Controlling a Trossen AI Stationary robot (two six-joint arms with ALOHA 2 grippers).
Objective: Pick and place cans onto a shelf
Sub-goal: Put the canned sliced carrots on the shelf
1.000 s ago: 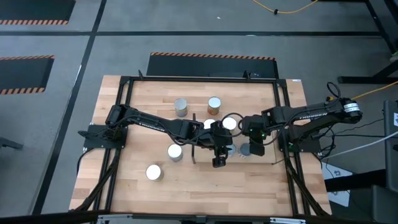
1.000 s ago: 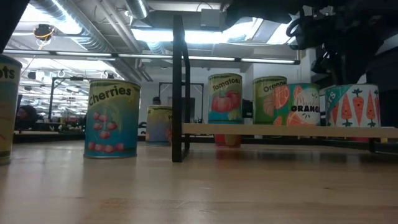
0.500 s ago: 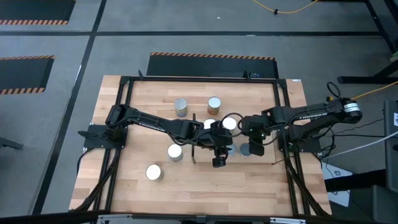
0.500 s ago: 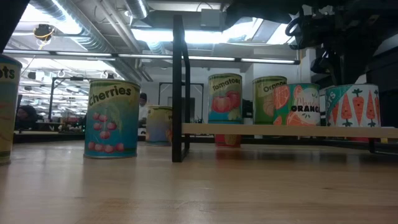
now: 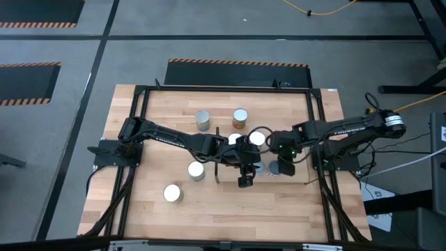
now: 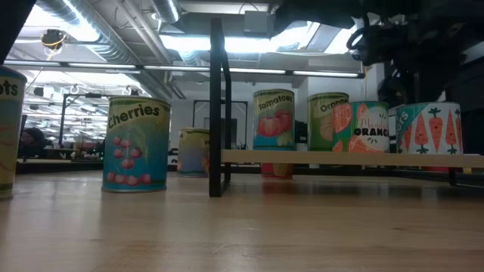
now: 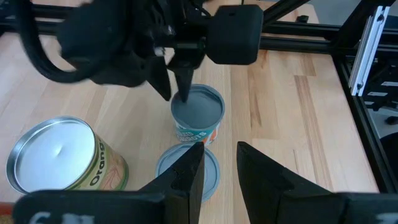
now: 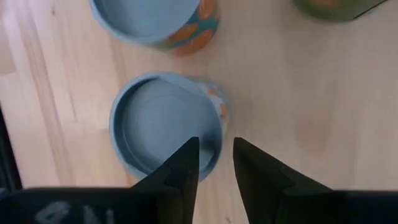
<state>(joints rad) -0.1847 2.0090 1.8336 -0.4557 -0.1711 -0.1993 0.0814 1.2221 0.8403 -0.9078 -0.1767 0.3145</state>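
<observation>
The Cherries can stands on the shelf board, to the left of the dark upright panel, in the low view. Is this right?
Not quite. In the low view the Cherries can stands on the tabletop, not on the shelf board. It is indeed to the left of the dark upright panel. On the board stand the Oranges can and the carrots can.

Leftmost can [image 6: 7, 132] cut by the low view's edge; shelf [image 5: 261, 169] plainly visible under both arms.
</observation>
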